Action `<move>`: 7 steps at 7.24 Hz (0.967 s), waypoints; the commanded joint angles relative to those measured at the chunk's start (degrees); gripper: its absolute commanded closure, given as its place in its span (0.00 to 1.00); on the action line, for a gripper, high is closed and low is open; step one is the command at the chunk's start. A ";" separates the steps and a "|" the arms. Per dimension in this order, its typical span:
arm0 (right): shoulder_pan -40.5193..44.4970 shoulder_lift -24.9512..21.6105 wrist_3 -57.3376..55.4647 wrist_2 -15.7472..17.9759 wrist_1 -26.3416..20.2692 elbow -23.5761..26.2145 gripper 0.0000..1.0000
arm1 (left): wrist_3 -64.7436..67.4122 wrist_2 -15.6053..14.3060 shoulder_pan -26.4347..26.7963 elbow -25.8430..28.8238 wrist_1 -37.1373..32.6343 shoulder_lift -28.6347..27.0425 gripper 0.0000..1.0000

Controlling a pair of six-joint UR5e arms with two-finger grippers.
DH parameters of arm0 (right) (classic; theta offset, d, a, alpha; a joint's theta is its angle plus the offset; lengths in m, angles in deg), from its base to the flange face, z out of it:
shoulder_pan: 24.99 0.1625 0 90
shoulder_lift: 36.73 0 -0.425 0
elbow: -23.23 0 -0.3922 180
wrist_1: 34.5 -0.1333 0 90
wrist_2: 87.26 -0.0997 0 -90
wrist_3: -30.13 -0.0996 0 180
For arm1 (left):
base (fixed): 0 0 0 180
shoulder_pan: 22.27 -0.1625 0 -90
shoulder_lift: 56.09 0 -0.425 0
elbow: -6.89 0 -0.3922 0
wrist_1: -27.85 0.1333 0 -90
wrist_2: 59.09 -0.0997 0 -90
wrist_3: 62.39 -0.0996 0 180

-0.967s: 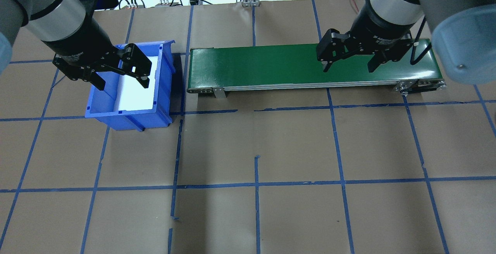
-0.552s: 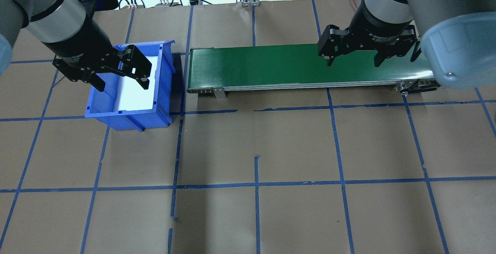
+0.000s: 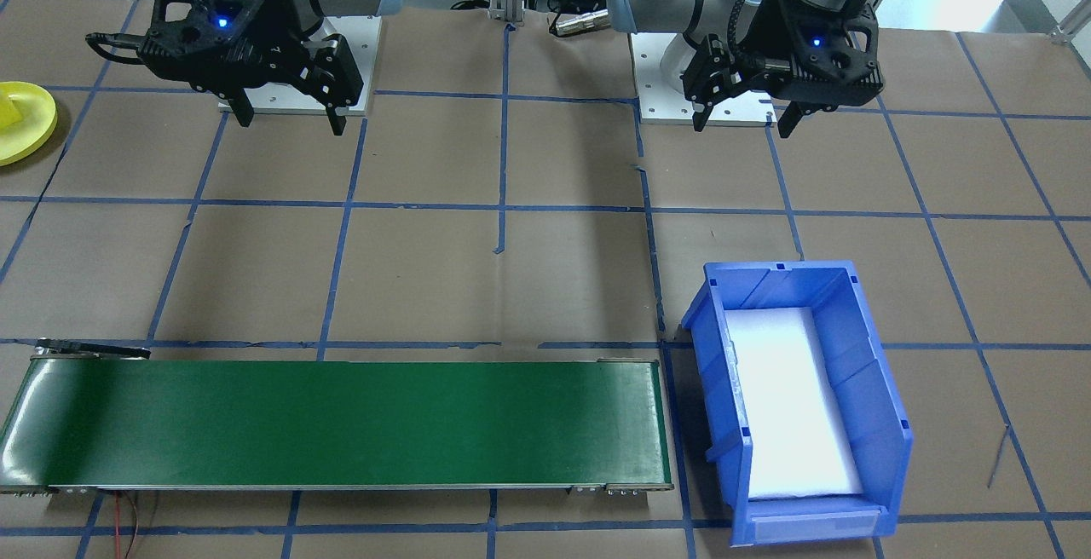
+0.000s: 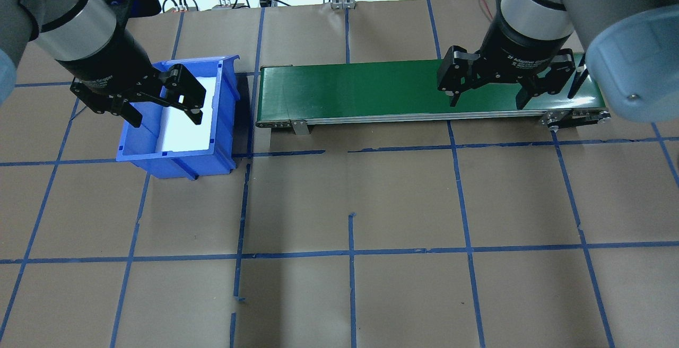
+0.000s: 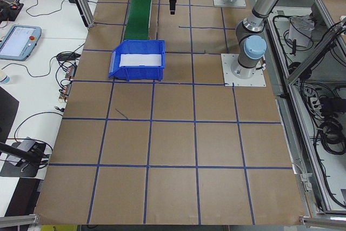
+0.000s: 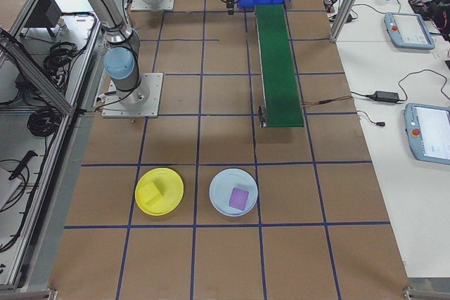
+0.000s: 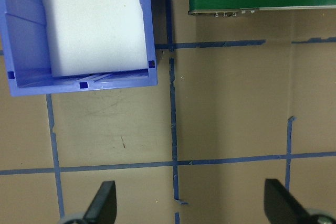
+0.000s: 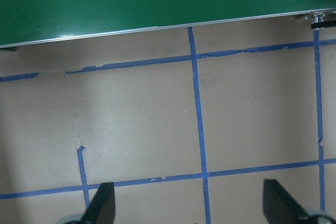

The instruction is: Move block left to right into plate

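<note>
The yellow plate (image 6: 169, 182) lies on the table past the conveyor's right end, with a yellow block (image 6: 149, 193) resting in it. The front view shows the same plate (image 3: 25, 129) cut off at its left edge. My left gripper (image 4: 166, 119) hangs open and empty above bare table, short of the blue bin (image 4: 175, 158); the front view also shows this gripper (image 3: 741, 123). My right gripper (image 4: 488, 103) is open and empty over bare table beside the green conveyor belt (image 4: 360, 88). Both wrist views show only bare fingertips (image 7: 102, 205) (image 8: 100, 205).
The blue bin (image 3: 886, 423) holds a flat white foam pad (image 3: 797, 401). A pale blue plate (image 6: 223, 186) with a purple block (image 6: 240, 198) lies beside the yellow one. The belt (image 3: 341, 423) carries nothing. Brown paper with blue tape lines covers the table.
My right gripper has shifted a little to the right and away from the belt. The left gripper has barely moved. Both stay open.
</note>
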 commanded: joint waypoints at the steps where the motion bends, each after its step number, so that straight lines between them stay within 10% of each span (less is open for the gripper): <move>1: -0.36 0.47 0.82 -1.69 -3.90 0.29 0.00 | 0.11 -0.07 -0.02 0.16 -0.05 0.09 0.00; 7: -0.98 0.65 1.44 -1.78 0.17 0.73 0.00 | 0.12 -3.49 0.16 0.60 0.04 0.44 0.00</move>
